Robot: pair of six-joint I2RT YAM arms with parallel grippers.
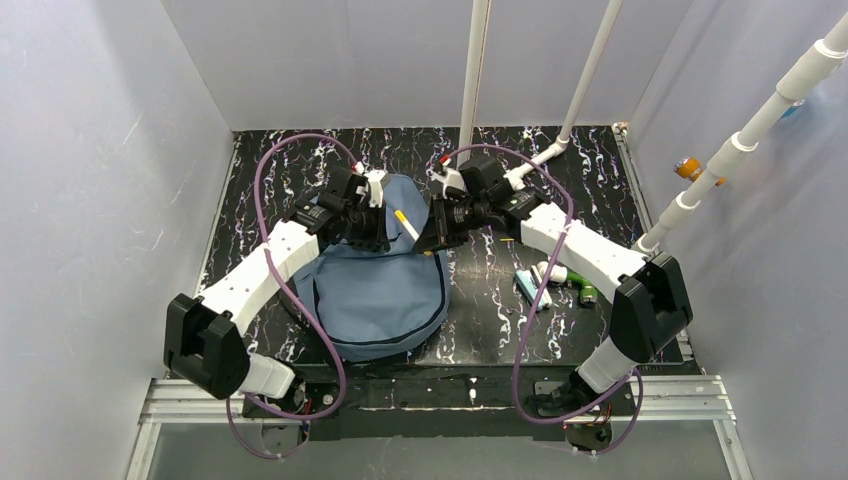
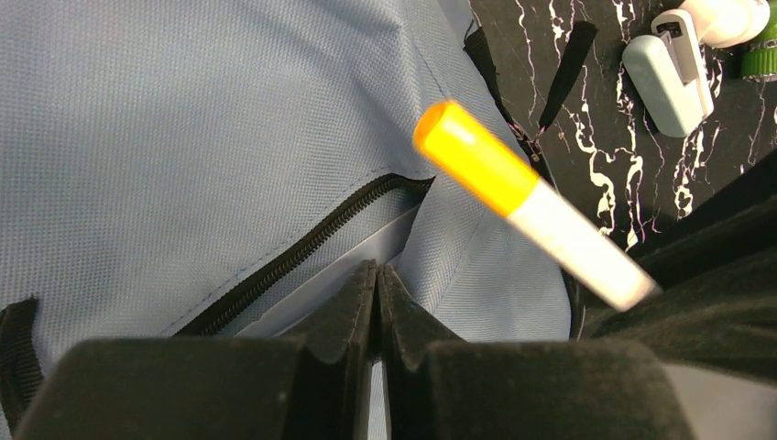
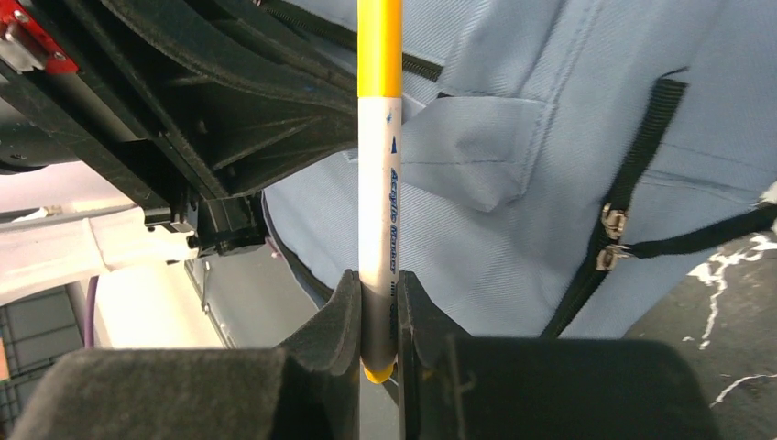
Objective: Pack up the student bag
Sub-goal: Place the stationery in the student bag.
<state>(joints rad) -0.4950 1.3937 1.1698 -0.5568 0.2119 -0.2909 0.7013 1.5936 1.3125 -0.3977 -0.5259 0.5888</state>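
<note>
The student bag [image 1: 380,290] is slate-blue and lies flat on the left half of the table. My left gripper [image 1: 372,232] sits over the bag's upper part. In the left wrist view its jaws [image 2: 377,268] are pressed together on the bag's fabric [image 2: 183,137], at the edge of the partly open black zipper [image 2: 302,247]. My right gripper [image 1: 432,237] is shut on the lower end of a white marker with a yellow cap [image 3: 379,165]. The marker [image 1: 405,222] is held above the bag, cap pointing toward the left gripper. A raised fold of bag fabric [image 3: 467,151] shows beside the marker.
To the right of the bag lie a pale blue-and-white item [image 1: 528,288] and a white-and-green item [image 1: 572,281]. White pipes [image 1: 475,70] rise from the back of the table and along the right wall. Grey walls enclose the table on three sides.
</note>
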